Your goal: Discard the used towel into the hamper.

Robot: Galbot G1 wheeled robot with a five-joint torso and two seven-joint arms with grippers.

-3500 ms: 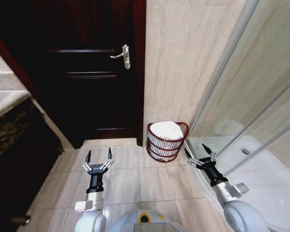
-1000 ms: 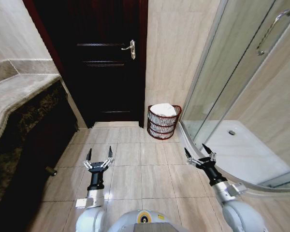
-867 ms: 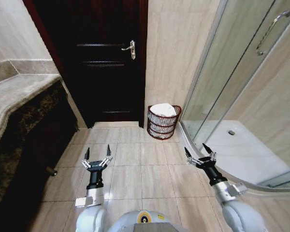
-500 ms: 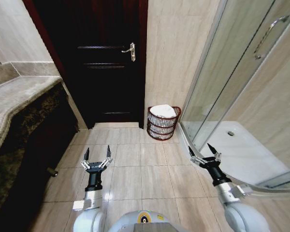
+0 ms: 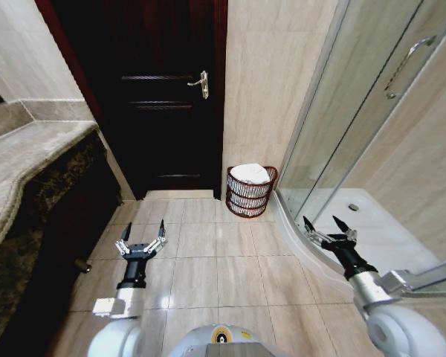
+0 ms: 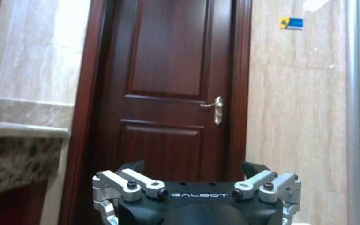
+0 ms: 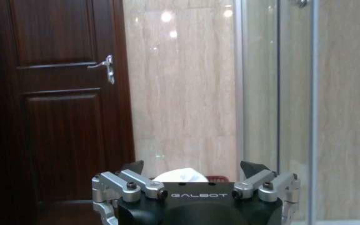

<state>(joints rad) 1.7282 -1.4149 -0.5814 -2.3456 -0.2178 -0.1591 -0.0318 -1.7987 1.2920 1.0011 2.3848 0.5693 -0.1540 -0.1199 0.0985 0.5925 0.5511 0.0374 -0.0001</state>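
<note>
The hamper [image 5: 250, 195], a small dark reddish-brown ribbed basket, stands on the floor against the beige wall between the door and the shower. A white towel [image 5: 250, 173] lies bunched in its top. In the right wrist view the towel [image 7: 180, 176] and a strip of the hamper rim [image 7: 217, 178] peek over the gripper body. My left gripper [image 5: 143, 230] hangs open and empty over the floor tiles, well short of the hamper. My right gripper [image 5: 320, 222] is open and empty beside the shower curb. Both also show open in their wrist views, left gripper [image 6: 192, 166] and right gripper [image 7: 192, 165].
A dark wooden door [image 5: 163, 104] with a silver handle is shut, left of the hamper. A stone vanity counter [image 5: 22, 160] runs along the left. The glass shower enclosure [image 5: 364, 111] and its white tray [image 5: 372, 234] bound the right. Beige floor tiles [image 5: 215, 256] lie between.
The view has pulled back from the hamper since the oldest frame. Over the last second both arms have spread outward, left gripper leftward, right gripper rightward. The towel stays in the hamper.
</note>
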